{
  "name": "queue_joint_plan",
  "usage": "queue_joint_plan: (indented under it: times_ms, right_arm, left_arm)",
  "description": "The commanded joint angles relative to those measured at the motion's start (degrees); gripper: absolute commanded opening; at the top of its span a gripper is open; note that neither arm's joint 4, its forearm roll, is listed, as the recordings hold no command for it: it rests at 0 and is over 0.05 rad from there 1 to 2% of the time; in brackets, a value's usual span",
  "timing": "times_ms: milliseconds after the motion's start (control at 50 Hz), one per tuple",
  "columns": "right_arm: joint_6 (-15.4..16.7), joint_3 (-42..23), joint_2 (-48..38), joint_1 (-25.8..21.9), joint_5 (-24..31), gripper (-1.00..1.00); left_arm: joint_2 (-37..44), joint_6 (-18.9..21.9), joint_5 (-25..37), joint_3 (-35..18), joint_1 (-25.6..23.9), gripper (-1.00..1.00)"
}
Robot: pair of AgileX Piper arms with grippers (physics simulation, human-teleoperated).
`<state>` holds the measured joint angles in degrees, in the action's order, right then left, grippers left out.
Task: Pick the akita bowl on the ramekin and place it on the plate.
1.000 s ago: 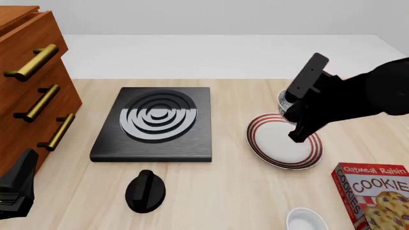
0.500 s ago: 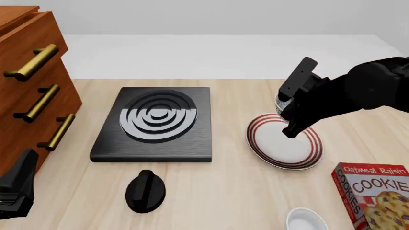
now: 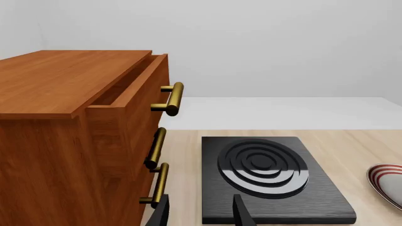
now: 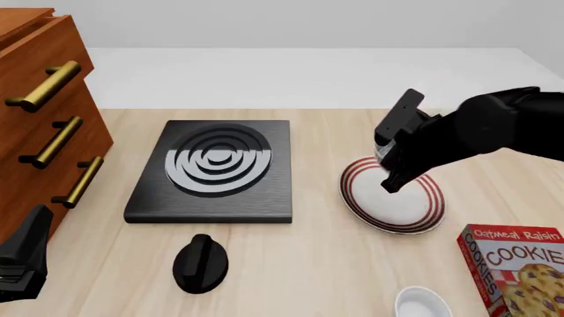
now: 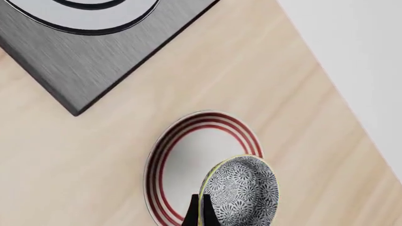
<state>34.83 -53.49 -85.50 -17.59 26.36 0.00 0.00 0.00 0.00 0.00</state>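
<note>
The speckled akita bowl hangs over the red-ringed plate, with my right gripper shut on its rim. In the front view only a sliver of the akita bowl shows behind the right gripper, over the far part of the plate. The white ramekin stands alone at the front edge, nothing on it. My left gripper rests at the front left, far from these things. In the left wrist view the left gripper is open with nothing between its fingers.
A black square stove lies in the middle, with a black knob-shaped object in front of it. A wooden drawer cabinet with brass handles stands at the left. A cookie box stands at the front right beside the ramekin.
The right arm has shifted left and a little away, carrying the bowl above the plate. The left arm has not moved.
</note>
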Motion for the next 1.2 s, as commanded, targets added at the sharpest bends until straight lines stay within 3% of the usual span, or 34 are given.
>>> queue_joint_plan:
  times_ms: [20,520,1200]
  right_arm:
    - [-1.1,-0.4,-2.5,-0.5,-1.5,-1.00]
    - [-0.5,1.1,-7.0,2.5,-5.7,-1.00]
    - [-2.4,2.0,-10.7,1.9,-8.4,-1.00]
  left_arm:
    - [0.0,0.0,0.0,0.0,0.0,1.00]
    - [0.0,0.0,0.0,0.0,0.0,1.00]
    - [0.0,0.0,0.0,0.0,0.0,1.00]
